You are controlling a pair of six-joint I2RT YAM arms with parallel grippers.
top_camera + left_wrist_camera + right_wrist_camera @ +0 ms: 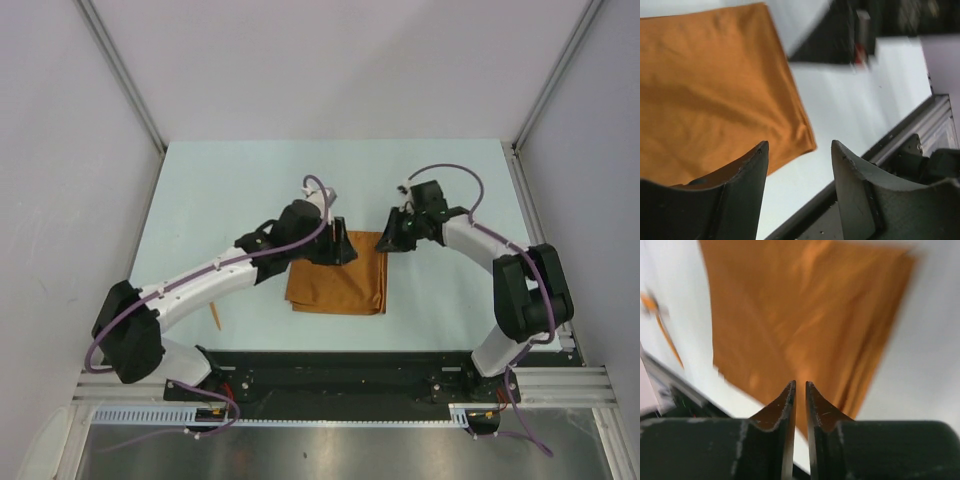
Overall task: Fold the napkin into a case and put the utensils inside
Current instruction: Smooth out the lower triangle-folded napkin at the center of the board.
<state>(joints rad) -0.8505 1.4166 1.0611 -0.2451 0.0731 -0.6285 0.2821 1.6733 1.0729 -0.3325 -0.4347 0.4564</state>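
Note:
The rust-orange napkin (338,278) lies folded in a layered rectangle at the middle of the table. My left gripper (341,246) hovers over the middle of its far half. In the left wrist view the left gripper (799,145) stands open with nothing between its fingers, and the napkin (710,90) is up and to the left. My right gripper (391,241) is at the napkin's far right corner. Seen from the right wrist, my right gripper (800,384) has its jaws only a slit apart, holding nothing, above the napkin (800,315). A thin orange utensil (214,316) lies left of the napkin, and that utensil (667,340) is blurred in the right wrist view.
The black base rail (340,372) runs along the table's near edge, close to the napkin's near side. Grey walls (60,150) close in the table on the left, back and right. My left arm (200,285) stretches across the table beside the utensil.

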